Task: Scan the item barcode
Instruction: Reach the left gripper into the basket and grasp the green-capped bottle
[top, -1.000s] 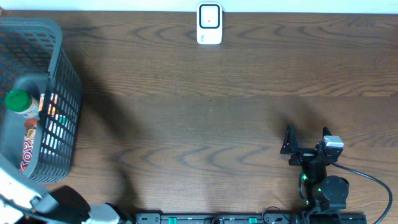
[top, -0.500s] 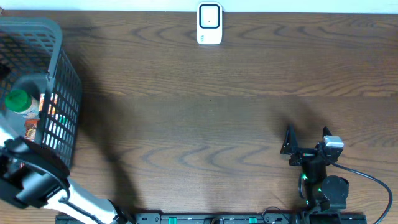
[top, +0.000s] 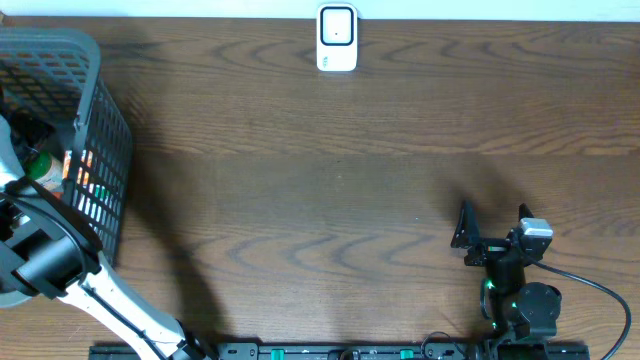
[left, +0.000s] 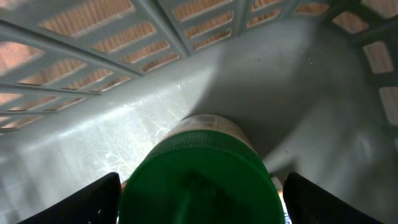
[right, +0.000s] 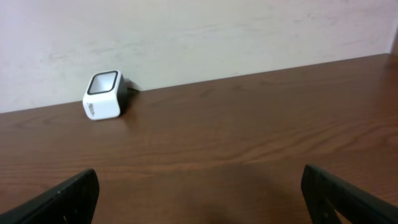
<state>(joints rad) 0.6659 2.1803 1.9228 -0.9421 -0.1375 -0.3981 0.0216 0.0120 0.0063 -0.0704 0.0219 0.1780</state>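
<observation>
The item is a bottle with a green cap, standing in the grey basket. From overhead part of the green cap shows beside my left arm. My left gripper is down inside the basket and open, one dark finger on each side of the cap; its position overhead is. I cannot tell whether the fingers touch the cap. The white barcode scanner stands at the table's far edge and also appears as the scanner by the wall. My right gripper rests open at the near right, nothing between its fingers.
The basket's slatted walls close in around the left gripper. More packaged goods show through the basket's side. A black cable runs from the right gripper.
My left arm has reached down from the table's near-left corner into the basket, covering part of the green-capped bottle. The right arm has not moved.
</observation>
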